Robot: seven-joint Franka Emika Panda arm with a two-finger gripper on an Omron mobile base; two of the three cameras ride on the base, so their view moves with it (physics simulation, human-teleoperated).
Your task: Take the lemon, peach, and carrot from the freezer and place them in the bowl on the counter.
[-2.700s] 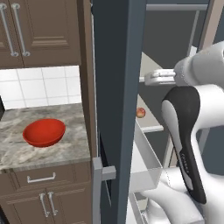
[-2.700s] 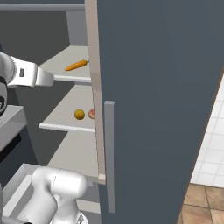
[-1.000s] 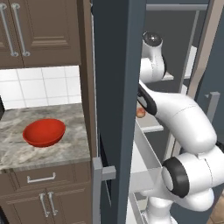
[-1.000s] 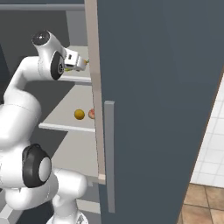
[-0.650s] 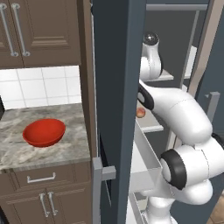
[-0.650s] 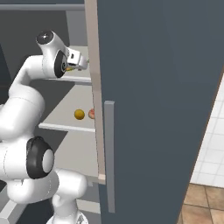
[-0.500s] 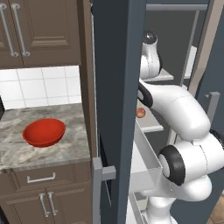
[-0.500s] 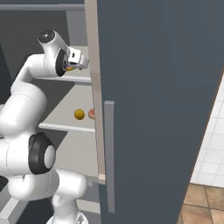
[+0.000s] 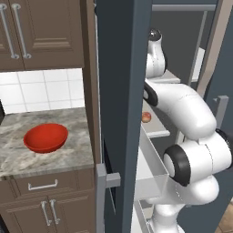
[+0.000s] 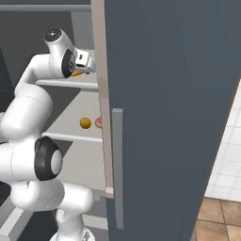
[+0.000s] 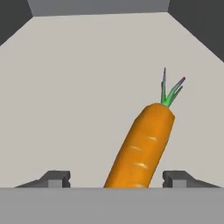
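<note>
**A:** Reaching onto the upper shelf (image 11: 87,65) of the freezer (image 10: 179,94), the gripper (image 11: 117,177) has the carrot (image 11: 142,146) between its jaws. Hand view: root runs from the gap up toward 1 o'clock, green top at the far end.

**B:** Gripped or not?

**A:** Jaws stand fairly wide, one tip either side of the thick root. Gaps show on both sides, so no contact that I can see. I judge the hand is set to close across the root's narrow width, which is why it comes in along the carrot's length.

**B:** The other two?

**A:** Lemon (image 10: 85,123) and peach (image 10: 98,123) sit just beside each other on the shelf below, peach nearer the door edge at 3 o'clock of the lemon. Left base view shows the peach at that shelf's front edge.

**B:** Destination?

**A:** Bowl (image 9: 45,138) sits on the counter (image 9: 50,161), well apart from the freezer at 9 o'clock past the open door, nothing in it. Judged progress: first item not yet secured.

**B:** Risk?

**A:** Carrot lies off-centre toward the 3 o'clock tip; closing may roll or nudge it.
</note>
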